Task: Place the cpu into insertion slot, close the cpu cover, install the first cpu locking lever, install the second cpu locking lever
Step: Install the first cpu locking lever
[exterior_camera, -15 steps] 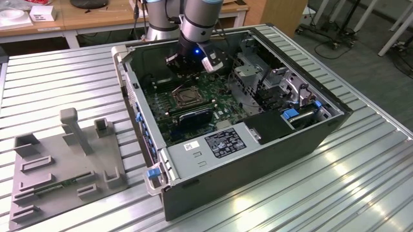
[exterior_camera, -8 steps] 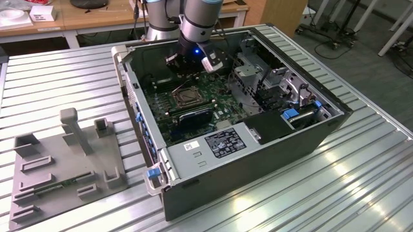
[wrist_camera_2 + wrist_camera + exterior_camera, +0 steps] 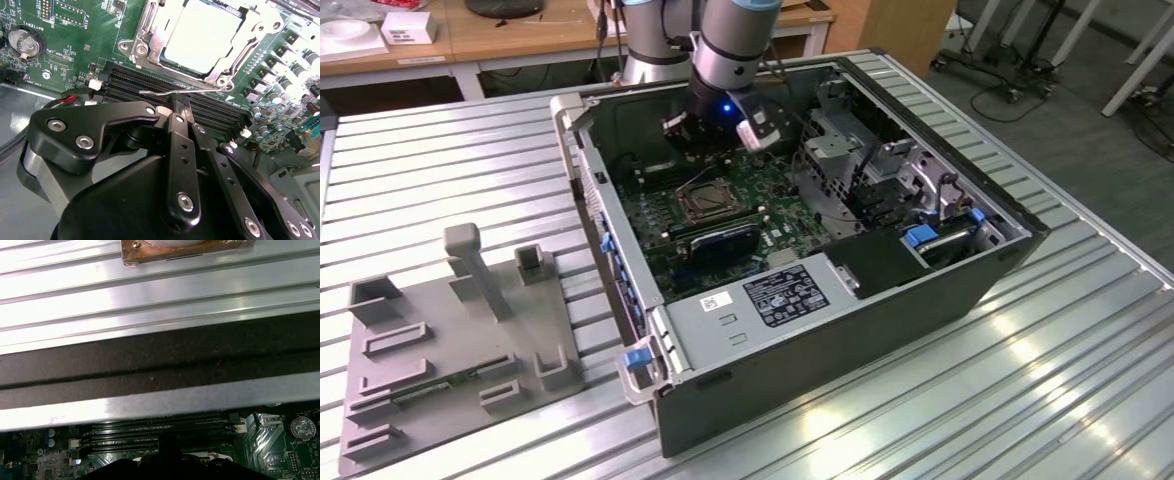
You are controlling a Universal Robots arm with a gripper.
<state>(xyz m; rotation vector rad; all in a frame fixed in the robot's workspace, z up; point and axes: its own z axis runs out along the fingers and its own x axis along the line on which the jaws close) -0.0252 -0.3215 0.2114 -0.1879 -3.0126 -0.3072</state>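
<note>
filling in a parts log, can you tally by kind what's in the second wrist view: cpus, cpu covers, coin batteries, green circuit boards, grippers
cpu: 1
cpu cover: 1
coin battery: 1
green circuit board: 1
gripper: 1
total: 5

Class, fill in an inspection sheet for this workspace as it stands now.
Surface: slatted metal table, carrying the open computer case.
Job's things: cpu sits in the insertion slot; cpu cover lies over it; a thin lever juts over the memory slots.
Clutter: grey fixture tray.
Grippers: hand just by the lever.
Cables: red wire at the board's edge.
Surroundings: wooden desks.
</note>
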